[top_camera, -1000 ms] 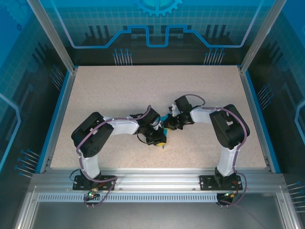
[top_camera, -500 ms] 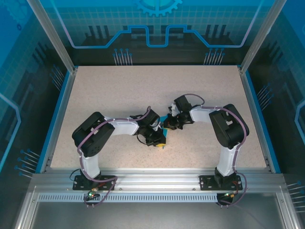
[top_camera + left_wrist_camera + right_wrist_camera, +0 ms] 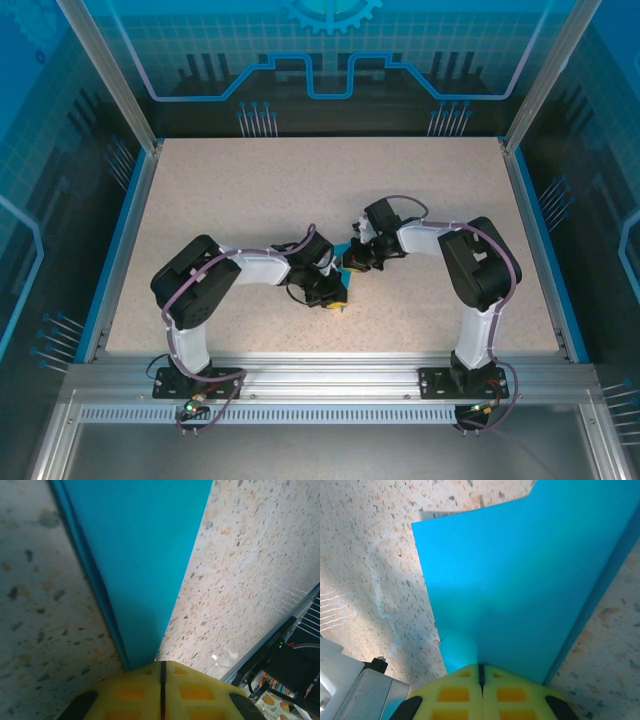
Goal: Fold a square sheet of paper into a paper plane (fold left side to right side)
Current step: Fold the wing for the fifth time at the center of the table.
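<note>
The square sheet of paper (image 3: 135, 555) is teal and lies folded into a narrow, layered wedge like a paper plane. Its sharp tip runs under my left gripper (image 3: 162, 664), whose yellow fingers are nearly shut and rest on that tip. In the right wrist view a wider flap of the paper (image 3: 520, 580) rises to my right gripper (image 3: 481, 666), which is shut with a crease meeting its seam. From above, both grippers meet at mid-table, the left gripper (image 3: 338, 297) nearer, the right gripper (image 3: 352, 266) just behind. A sliver of paper (image 3: 346, 272) shows between them.
The speckled tabletop (image 3: 250, 190) is bordered by a blue rim (image 3: 118, 250) and aluminium posts. The left arm's elbow (image 3: 190, 280) and the right arm's elbow (image 3: 485, 265) stand to either side of the work spot.
Both wrists have stayed almost still. The paper and the jaws look the same.
</note>
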